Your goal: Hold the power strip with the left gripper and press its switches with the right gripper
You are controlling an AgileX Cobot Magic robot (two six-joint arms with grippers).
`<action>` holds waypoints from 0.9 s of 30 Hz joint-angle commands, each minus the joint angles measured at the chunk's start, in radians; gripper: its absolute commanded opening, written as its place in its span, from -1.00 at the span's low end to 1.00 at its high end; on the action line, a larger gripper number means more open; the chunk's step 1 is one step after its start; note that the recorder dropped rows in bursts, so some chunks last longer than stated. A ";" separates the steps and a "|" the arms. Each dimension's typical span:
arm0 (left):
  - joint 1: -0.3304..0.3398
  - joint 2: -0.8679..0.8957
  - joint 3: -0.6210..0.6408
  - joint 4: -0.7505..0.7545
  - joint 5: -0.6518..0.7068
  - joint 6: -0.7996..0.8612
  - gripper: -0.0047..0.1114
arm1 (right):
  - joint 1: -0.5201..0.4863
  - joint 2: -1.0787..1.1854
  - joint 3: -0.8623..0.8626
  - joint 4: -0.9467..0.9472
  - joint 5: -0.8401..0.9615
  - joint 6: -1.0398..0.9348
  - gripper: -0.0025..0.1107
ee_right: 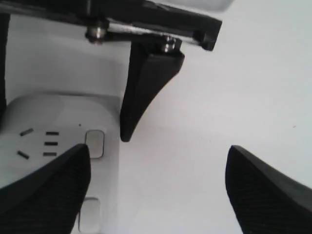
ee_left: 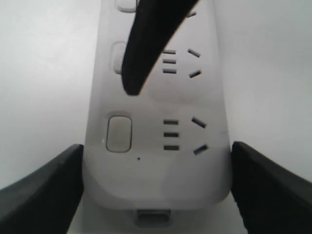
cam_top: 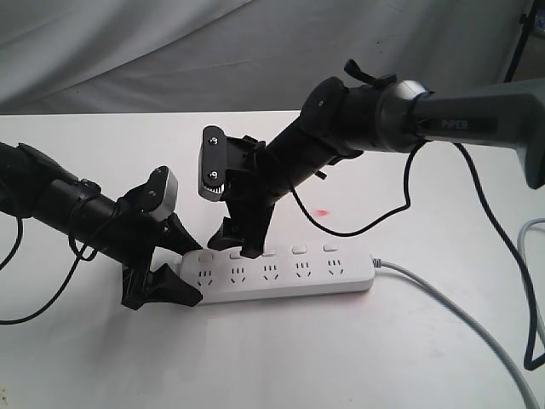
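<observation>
The white power strip (cam_top: 289,274) lies flat on the white table. Its left end sits between the jaws of my left gripper (cam_top: 189,268), which press against both long sides (ee_left: 156,195). My right gripper (cam_top: 239,245) comes down from the PIPER arm, open wide. One of its fingers (ee_left: 146,48) hangs over the strip by the second of the switches (ee_left: 118,58); I cannot tell whether they touch. Its other finger (ee_right: 268,195) is over bare table behind the strip. The first switch (ee_left: 119,133) is uncovered. Several more switches (cam_top: 299,250) run to the right.
The strip's grey cord (cam_top: 460,311) trails off to the front right. A black cable (cam_top: 358,226) loops from the right arm over the table behind the strip, near a small red spot (cam_top: 322,211). Grey cloth (cam_top: 170,51) hangs behind the table.
</observation>
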 commanded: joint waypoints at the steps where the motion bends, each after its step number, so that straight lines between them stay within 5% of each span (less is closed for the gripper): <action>1: -0.006 -0.002 0.003 -0.001 -0.008 0.003 -0.92 | -0.009 -0.010 0.000 -0.061 -0.001 0.042 0.29; 27: -0.006 -0.002 0.003 -0.001 -0.008 0.003 -0.92 | -0.046 0.039 0.000 -0.041 0.048 0.014 0.29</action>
